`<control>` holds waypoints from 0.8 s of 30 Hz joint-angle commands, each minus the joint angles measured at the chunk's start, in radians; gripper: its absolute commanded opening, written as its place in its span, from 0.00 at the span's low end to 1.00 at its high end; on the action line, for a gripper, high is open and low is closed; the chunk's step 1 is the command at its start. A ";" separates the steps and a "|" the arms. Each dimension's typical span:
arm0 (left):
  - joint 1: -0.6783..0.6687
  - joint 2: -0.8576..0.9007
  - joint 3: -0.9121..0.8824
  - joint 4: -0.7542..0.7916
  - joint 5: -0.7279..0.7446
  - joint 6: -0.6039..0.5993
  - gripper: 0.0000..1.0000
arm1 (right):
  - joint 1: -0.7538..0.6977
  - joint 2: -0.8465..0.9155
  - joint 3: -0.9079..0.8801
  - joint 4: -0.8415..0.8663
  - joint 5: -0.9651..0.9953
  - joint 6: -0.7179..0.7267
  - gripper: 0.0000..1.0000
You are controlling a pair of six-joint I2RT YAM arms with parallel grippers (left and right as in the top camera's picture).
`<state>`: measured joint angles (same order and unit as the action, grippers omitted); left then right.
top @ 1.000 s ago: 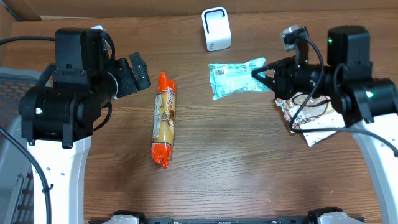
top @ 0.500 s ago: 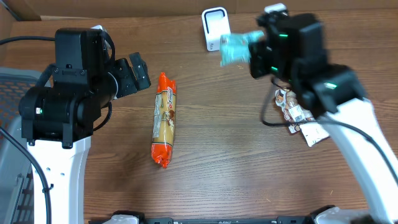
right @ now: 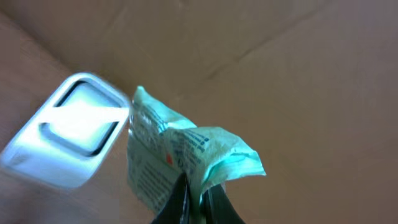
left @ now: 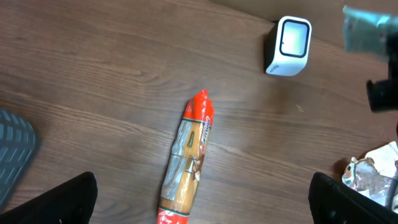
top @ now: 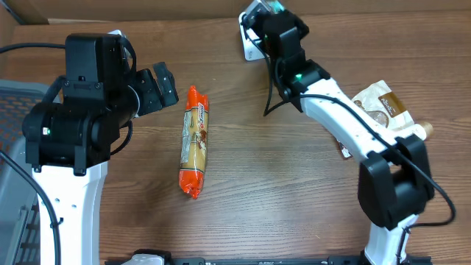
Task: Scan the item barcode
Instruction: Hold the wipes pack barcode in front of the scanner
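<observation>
Teal packet (right: 177, 155) now lifted from table, up beside scanner (right: 68, 127).

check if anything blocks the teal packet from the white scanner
Nothing visible does. The teal plastic packet, pinched in the right gripper, hangs right beside the white box-shaped scanner with no object between.

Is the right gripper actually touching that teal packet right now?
Touching. The right wrist view shows the right gripper pinched shut on the lower edge of the teal packet.

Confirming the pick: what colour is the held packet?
Mint green packet; right wrist view shows it best.
</observation>
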<state>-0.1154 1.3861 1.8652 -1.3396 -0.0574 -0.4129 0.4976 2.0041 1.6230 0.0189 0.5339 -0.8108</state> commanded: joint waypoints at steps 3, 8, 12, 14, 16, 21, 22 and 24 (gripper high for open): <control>0.004 0.002 0.016 0.001 -0.005 -0.006 1.00 | -0.003 0.073 0.020 0.233 0.024 -0.219 0.04; 0.004 0.002 0.016 0.001 -0.005 -0.006 1.00 | -0.007 0.121 0.020 0.275 -0.043 -0.270 0.04; 0.004 0.002 0.016 0.001 -0.005 -0.006 0.99 | -0.007 0.160 0.020 0.318 -0.053 -0.378 0.04; 0.004 0.002 0.016 0.001 -0.005 -0.006 1.00 | -0.008 0.171 0.020 0.320 -0.074 -0.446 0.04; 0.004 0.002 0.016 0.001 -0.005 -0.006 0.99 | -0.010 0.176 0.020 0.327 -0.091 -0.483 0.04; 0.004 0.002 0.016 0.001 -0.005 -0.006 0.99 | -0.014 0.205 0.020 0.390 -0.111 -0.535 0.04; 0.004 0.002 0.016 0.001 -0.005 -0.006 0.99 | -0.016 0.213 0.020 0.397 -0.118 -0.557 0.04; 0.004 0.002 0.016 0.001 -0.005 -0.006 1.00 | -0.020 0.228 0.020 0.417 -0.117 -0.570 0.04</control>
<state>-0.1154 1.3861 1.8652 -1.3396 -0.0570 -0.4129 0.4904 2.2017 1.6230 0.4091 0.4332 -1.3228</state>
